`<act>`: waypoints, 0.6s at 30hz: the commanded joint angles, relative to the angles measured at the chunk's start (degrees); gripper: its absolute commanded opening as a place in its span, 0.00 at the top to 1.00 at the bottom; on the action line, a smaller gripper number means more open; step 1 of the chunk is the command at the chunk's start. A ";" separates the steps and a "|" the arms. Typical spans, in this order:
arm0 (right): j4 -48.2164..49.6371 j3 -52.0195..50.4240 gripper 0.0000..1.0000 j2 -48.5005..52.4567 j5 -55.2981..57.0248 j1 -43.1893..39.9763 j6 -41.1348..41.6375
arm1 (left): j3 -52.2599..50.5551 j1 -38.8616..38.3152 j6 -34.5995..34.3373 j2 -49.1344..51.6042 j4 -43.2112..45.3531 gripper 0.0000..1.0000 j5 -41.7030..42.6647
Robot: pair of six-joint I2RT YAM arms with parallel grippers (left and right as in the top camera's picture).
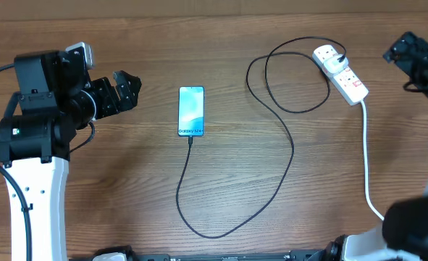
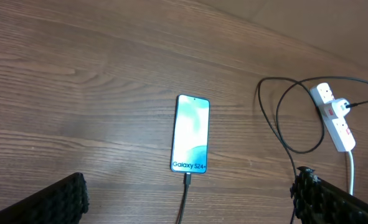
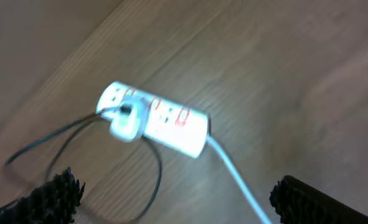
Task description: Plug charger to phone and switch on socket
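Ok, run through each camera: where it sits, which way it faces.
Overhead: above the table, looking straight down on phone, charger and socket; left arm and right arm at the sides.
Left wrist: on the open left hand, facing the phone; fingers at bottom corners.
Right wrist: on the open right hand, facing the socket; fingers at bottom corners.
Shared: all three show the socket.

A brown wood-grain table (image 1: 112, 188) lies evenly lit, a paler tan strip (image 1: 199, 3) along its far edge.
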 commanded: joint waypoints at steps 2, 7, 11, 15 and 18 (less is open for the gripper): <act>-3.52 0.09 0.00 -7.76 0.02 0.09 2.16 | -0.22 -0.07 0.66 0.28 0.09 0.00 -0.39; 0.39 -0.17 0.00 -8.94 0.35 0.09 -1.07 | -0.22 -0.07 0.66 0.28 0.09 0.00 -0.39; 7.13 -2.80 0.00 -5.05 0.48 0.09 -4.15 | -0.22 -0.07 0.66 0.28 0.09 0.00 -0.39; 13.33 -4.04 0.00 0.72 0.57 0.09 -5.49 | -0.22 -0.07 0.66 0.28 0.09 0.00 -0.39; 19.06 -4.04 0.00 8.13 2.86 0.09 -6.29 | -0.22 -0.07 0.66 0.28 0.07 0.00 -0.39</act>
